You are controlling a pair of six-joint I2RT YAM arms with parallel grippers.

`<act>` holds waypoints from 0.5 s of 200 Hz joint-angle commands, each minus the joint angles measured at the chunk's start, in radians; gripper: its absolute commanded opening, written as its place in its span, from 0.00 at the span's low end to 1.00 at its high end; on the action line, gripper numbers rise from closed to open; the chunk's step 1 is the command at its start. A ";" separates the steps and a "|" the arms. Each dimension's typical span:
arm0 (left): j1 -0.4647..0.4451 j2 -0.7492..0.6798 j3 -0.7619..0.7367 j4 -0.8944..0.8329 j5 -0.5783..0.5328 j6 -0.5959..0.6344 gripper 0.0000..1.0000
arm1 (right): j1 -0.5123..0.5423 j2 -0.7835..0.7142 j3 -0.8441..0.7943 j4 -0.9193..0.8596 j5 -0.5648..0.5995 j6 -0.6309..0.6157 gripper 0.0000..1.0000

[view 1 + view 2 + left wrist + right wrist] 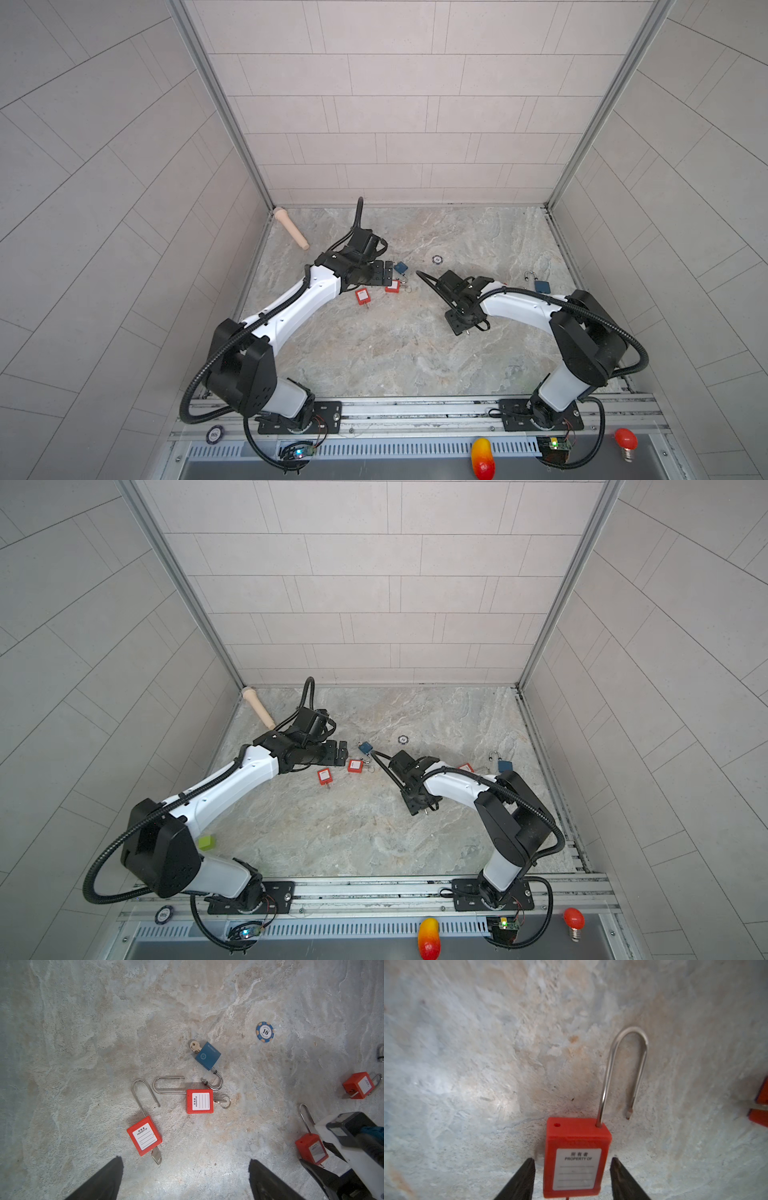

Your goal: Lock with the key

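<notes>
Three pale tiled walls (395,104), braced by aluminium posts (222,104), box in a marbled grey-beige table (374,357), and we sweep from the left. A wooden peg (291,229) lies in the far left corner, and a green cube (207,842) peeks out beside the left arm's elbow in a top view. The left end effector (185,1159) hangs over the table, fingers (104,1178) spread wide, gripping nothing. Under it lies a tilted red padlock (144,1136), shackle open, key (156,1157) in its base. Near it is a level red padlock (199,1101), also open, with a ringed key (223,1101). The blue padlock (207,1055), keyed and open, curls its shackle just beside that one's corner. A poker chip (265,1032) sits alone beyond. Centre-right now: the right end effector (572,1159) is down at table level, fingers (523,1178) parted either side of the third red padlock (575,1147), with a strip of table showing on one side, so no squeeze. Its long shackle (623,1068) is out, the free tip (629,1113) swung away from the socket hole (556,1125); its key I can't make out. Further right lie a fourth red padlock (357,1085) and a second blue padlock (542,286), its steel loop pointing toward the back wall, near the table's right edge.
</notes>
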 commanded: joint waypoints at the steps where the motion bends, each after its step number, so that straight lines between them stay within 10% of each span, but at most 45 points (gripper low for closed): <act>1: -0.005 -0.012 0.003 -0.015 -0.015 -0.004 1.00 | 0.002 -0.005 -0.013 -0.023 0.026 0.003 0.64; 100: -0.015 -0.017 0.013 -0.022 -0.021 -0.009 1.00 | 0.002 0.091 0.028 0.004 0.017 -0.003 0.56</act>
